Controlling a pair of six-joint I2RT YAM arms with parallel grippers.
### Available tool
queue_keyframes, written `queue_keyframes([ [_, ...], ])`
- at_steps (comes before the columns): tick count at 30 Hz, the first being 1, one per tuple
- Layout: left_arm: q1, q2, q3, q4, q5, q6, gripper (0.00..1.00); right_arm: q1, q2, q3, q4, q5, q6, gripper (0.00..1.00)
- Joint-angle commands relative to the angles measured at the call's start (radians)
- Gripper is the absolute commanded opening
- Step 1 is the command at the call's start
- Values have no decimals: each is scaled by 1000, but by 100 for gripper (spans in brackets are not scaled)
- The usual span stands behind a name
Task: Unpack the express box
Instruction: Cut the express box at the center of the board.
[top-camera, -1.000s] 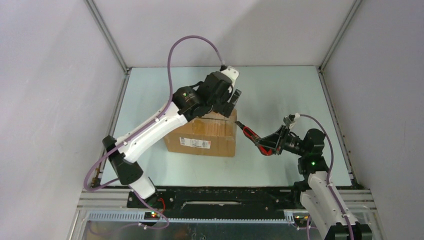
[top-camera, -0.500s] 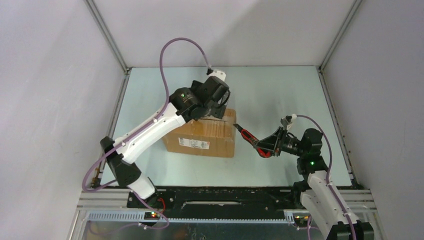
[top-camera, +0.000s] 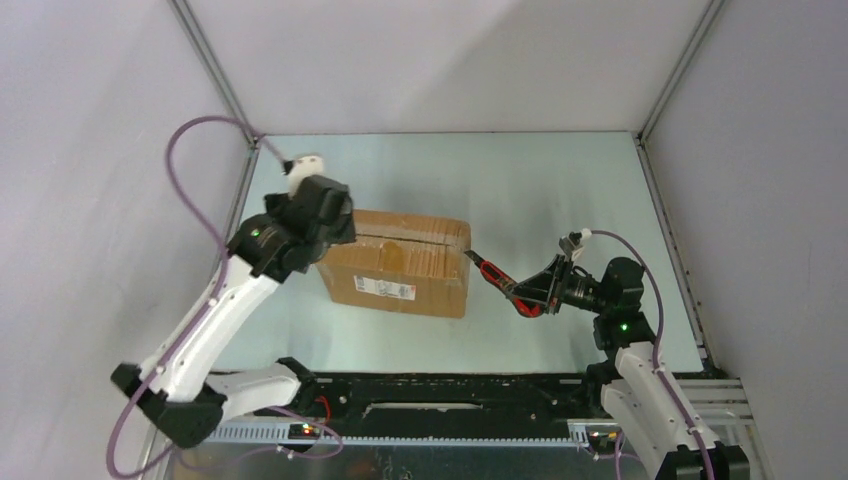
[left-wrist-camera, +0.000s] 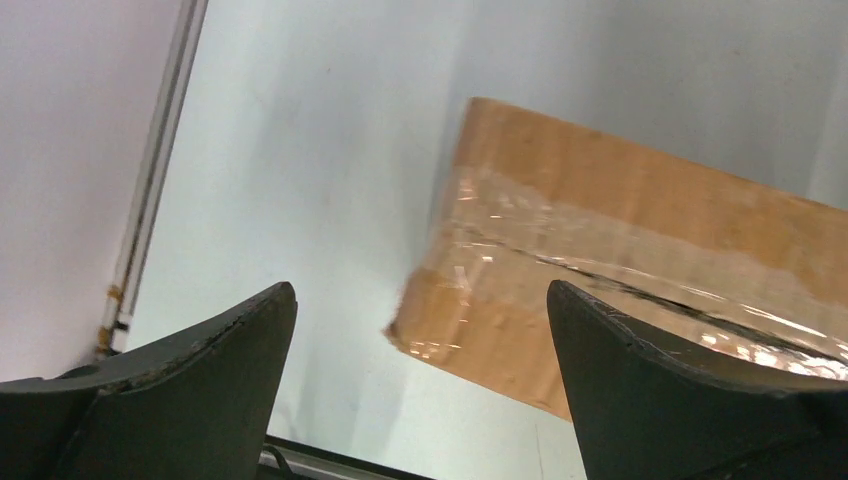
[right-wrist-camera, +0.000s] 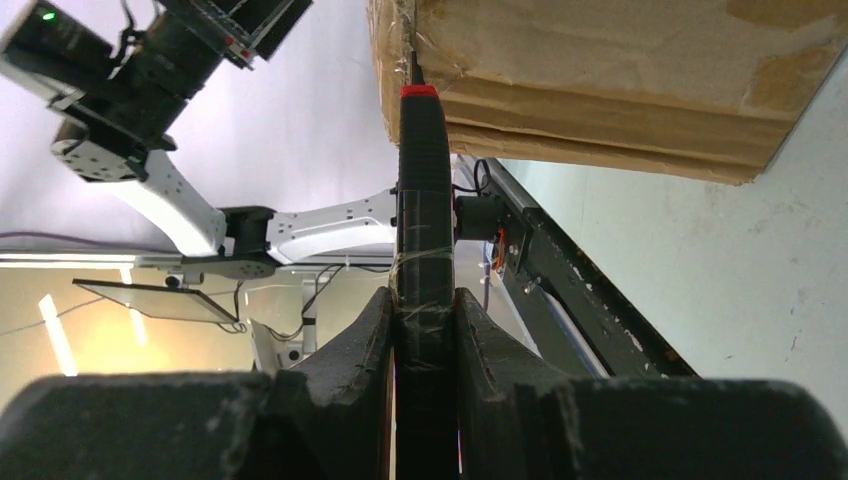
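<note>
The brown corrugated cardboard carton (top-camera: 400, 262), tape-sealed, is located near the bench (top-camera: 560, 180) centre. A red-and-black cutter (top-camera: 497, 272) is clamped in the right gripper (top-camera: 528, 294), tip at the carton's right end. The left gripper (left-wrist-camera: 420, 292) is spread wide by its left end

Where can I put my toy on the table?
Bare: the table behind the express box and in front of it. Crowded: the box's right end, where the right gripper holds a cutter, and its left end, by the left gripper.
</note>
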Motion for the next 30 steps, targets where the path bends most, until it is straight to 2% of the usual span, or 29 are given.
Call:
queue_keyframes([
  [1,177,-103,-166,154,224,-25,100,7,-3,33,38,-31,3,0],
  [4,246,-145,-276,339,497,8,100,14,-5,34,46,-32,9,0],
  [8,321,-162,-382,478,671,-9,100,21,-1,34,46,-32,6,0],
  [17,388,-78,-366,411,537,54,92,23,-58,33,-3,-42,-1,0],
  [26,388,-61,-361,414,556,101,88,30,-87,25,-78,-30,-38,0],
  [30,388,-70,-373,405,550,110,88,22,-52,0,-1,-17,1,0],
])
